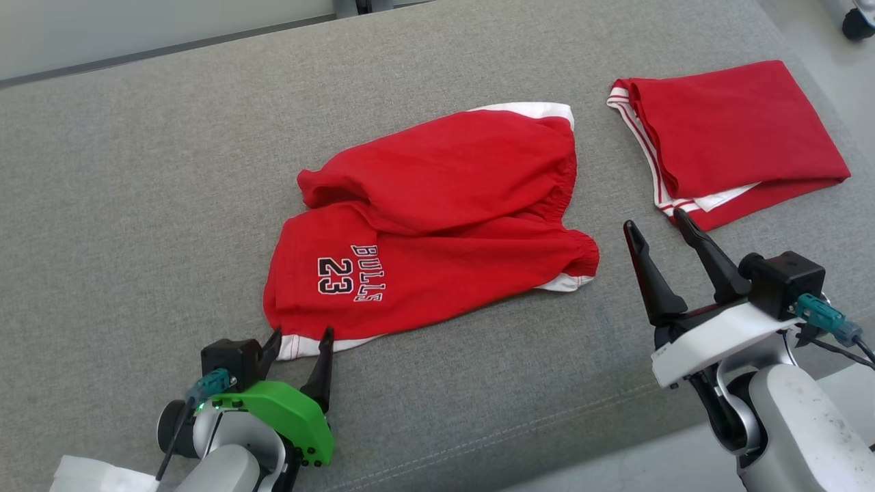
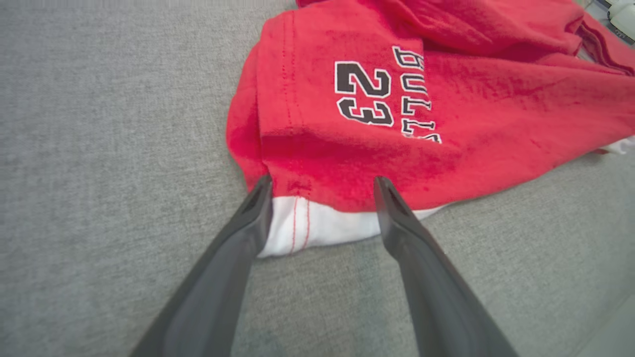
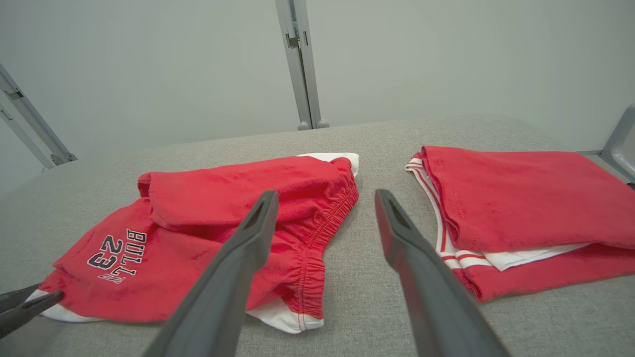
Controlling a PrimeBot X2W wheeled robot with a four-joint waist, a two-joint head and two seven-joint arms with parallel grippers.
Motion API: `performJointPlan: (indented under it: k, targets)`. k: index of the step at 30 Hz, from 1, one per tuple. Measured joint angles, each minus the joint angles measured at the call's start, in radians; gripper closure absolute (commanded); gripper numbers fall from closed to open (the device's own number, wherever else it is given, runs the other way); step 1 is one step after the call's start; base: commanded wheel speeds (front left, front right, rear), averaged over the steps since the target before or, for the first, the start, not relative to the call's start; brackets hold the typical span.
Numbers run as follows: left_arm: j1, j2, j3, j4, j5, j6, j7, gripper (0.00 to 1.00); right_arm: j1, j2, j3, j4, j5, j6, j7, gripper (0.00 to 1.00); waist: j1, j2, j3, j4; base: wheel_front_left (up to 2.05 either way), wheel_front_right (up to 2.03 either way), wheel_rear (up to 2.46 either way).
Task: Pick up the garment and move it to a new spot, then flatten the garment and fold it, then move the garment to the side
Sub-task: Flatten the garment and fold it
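Observation:
Red shorts (image 1: 437,205) printed "BULLS 23" lie crumpled and partly doubled over in the middle of the grey padded surface (image 1: 137,205). My left gripper (image 1: 302,333) is open at their near-left corner. In the left wrist view its fingers straddle the white hem (image 2: 317,223) of the shorts (image 2: 446,99), low over the surface, holding nothing. My right gripper (image 1: 654,220) is open and raised off the surface to the right of the shorts (image 3: 223,223), its fingers (image 3: 238,258) empty. The left gripper's tips (image 3: 30,302) show at the lower left of the right wrist view.
A second red garment with white stripes (image 1: 738,137) lies folded at the far right (image 3: 521,208). A white cloth (image 1: 89,475) sits by my left arm. The surface's front edge runs past both arms. Metal posts (image 3: 297,64) stand behind; a caster wheel (image 1: 858,24) is at the far right.

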Motion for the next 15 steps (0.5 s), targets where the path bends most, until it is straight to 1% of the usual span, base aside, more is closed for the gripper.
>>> performJointPlan:
  k: [4, 6, 7, 11, 13, 15]
  targets:
    - [0.015, 0.012, -0.002, -0.041, 0.002, 0.01, -0.007, 0.0, 0.0, -0.001, -0.004, 0.002, 0.0, 0.0, -0.003, 0.0, 0.0, 0.0, -0.001, 0.001, 0.0, 0.0, 0.0]
    - [0.032, 0.018, -0.006, -0.056, 0.0, 0.012, 0.006, 0.07, 0.0, 0.0, -0.005, 0.003, 0.002, 0.0, -0.003, 0.0, 0.0, 0.0, -0.001, 0.003, 0.0, 0.0, 0.0]
    - [0.04, 0.022, -0.011, -0.063, -0.001, 0.012, 0.013, 0.09, 0.0, 0.0, -0.004, 0.003, 0.002, 0.0, -0.003, 0.0, 0.0, 0.0, 0.0, 0.004, 0.0, 0.0, 0.0]
    - [0.048, 0.034, -0.02, -0.079, -0.001, 0.015, 0.034, 0.25, 0.0, 0.0, -0.002, 0.005, 0.006, 0.0, -0.004, 0.0, 0.0, 0.0, 0.003, 0.007, 0.0, 0.0, 0.0]
    - [0.05, 0.035, -0.023, -0.086, -0.002, 0.015, 0.042, 0.3, 0.0, 0.0, 0.0, 0.006, 0.007, 0.0, -0.004, 0.0, 0.0, 0.0, 0.005, 0.008, 0.0, 0.0, 0.0]
    - [0.05, 0.037, -0.028, -0.087, -0.003, 0.015, 0.051, 0.4, -0.003, -0.001, 0.002, 0.007, 0.008, 0.0, -0.004, 0.0, 0.0, 0.0, 0.006, 0.009, 0.0, 0.0, 0.0]
